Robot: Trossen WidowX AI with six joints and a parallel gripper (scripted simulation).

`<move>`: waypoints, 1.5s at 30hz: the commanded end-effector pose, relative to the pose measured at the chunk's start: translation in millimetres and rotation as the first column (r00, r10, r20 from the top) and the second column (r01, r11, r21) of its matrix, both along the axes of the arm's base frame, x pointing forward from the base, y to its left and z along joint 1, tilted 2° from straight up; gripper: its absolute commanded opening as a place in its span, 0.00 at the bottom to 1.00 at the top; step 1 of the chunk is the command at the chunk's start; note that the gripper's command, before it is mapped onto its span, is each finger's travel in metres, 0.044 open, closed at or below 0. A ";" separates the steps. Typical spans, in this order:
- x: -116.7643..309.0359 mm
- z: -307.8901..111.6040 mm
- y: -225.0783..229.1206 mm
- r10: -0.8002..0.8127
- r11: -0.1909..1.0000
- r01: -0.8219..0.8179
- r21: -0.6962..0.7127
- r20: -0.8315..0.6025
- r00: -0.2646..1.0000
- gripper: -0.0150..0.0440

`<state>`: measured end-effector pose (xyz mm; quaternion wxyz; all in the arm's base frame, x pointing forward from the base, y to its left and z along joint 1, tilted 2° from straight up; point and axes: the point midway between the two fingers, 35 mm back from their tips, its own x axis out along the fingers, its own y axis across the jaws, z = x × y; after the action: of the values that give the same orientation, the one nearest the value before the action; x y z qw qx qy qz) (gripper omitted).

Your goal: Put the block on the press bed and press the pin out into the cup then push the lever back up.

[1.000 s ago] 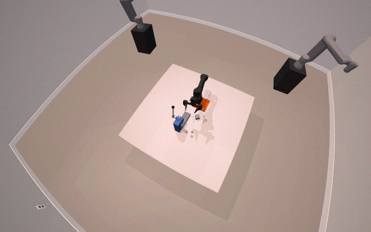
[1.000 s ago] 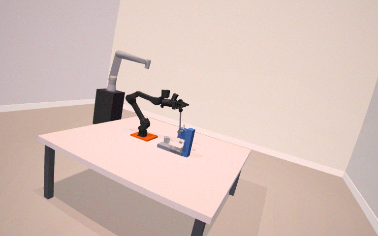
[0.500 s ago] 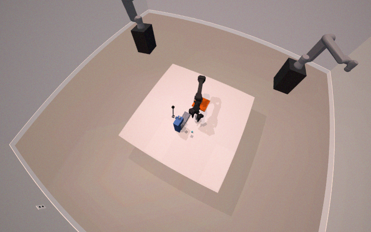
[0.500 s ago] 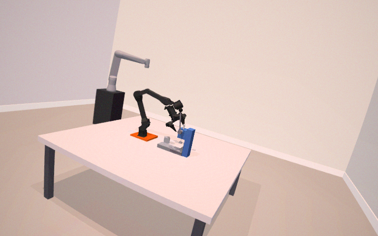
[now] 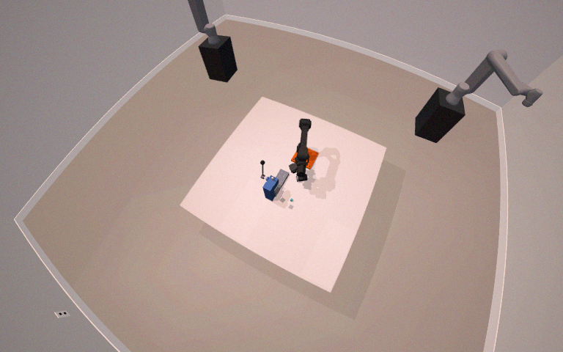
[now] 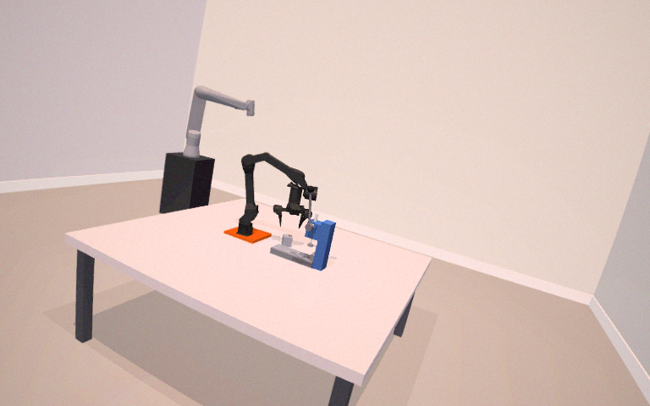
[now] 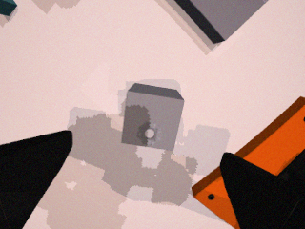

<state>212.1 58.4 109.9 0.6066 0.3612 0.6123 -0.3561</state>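
Beige floor (image 5: pixel 124 186) (image 6: pixel 479 325) surrounds a pale pink table (image 5: pixel 290 248) (image 6: pixel 215 272) (image 7: pixel 257 72), with plain grey and cream walls behind. Two light grey arms on black box pedestals stand on the floor in my top view, one at upper left, one at upper right.

Near the middle of that view, my black arm (image 5: pixel 304 138) (image 6: pixel 248 186) rises from an orange base plate (image 5: pixel 314 155) (image 6: pixel 232 233) (image 7: pixel 281 148) and bends over so that its black gripper (image 5: pixel 301 178) (image 6: pixel 290 227) (image 7: pixel 148 149) points down. I have its fingers spread wide, with nothing between them.

The small grey block (image 6: pixel 287 240) (image 7: pixel 152 116) sits on the table below the gripper, near the press but off its bed; in the top view the gripper hides it. At the centre of my wrist view I see a round, pale pin end (image 7: pixel 150 133) in its top face.

Just right of centre in the exterior view stands the blue press frame (image 5: pixel 270 187) (image 6: pixel 324 244), with its flat grey bed (image 5: pixel 284 176) (image 6: pixel 287 254) (image 7: pixel 229 16) reaching toward the arm. The thin grey lever (image 5: pixel 262 169) (image 6: pixel 310 205) with a black knob (image 5: pixel 262 162) stands up. A small teal piece (image 5: pixel 291 199) (image 7: pixel 7 6) lies at the upper left of the wrist view.
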 end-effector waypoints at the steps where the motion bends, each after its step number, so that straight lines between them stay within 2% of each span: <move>1: -1.0 -10.1 -0.4 -0.010 1.000 0.010 -0.006 -0.010 1.000 1.00; 45: -1.0 -81.0 -0.5 -0.010 1.000 0.010 -0.006 -0.010 1.000 1.00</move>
<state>211.3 58.5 32.0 0.6034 0.3601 0.6138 -0.3600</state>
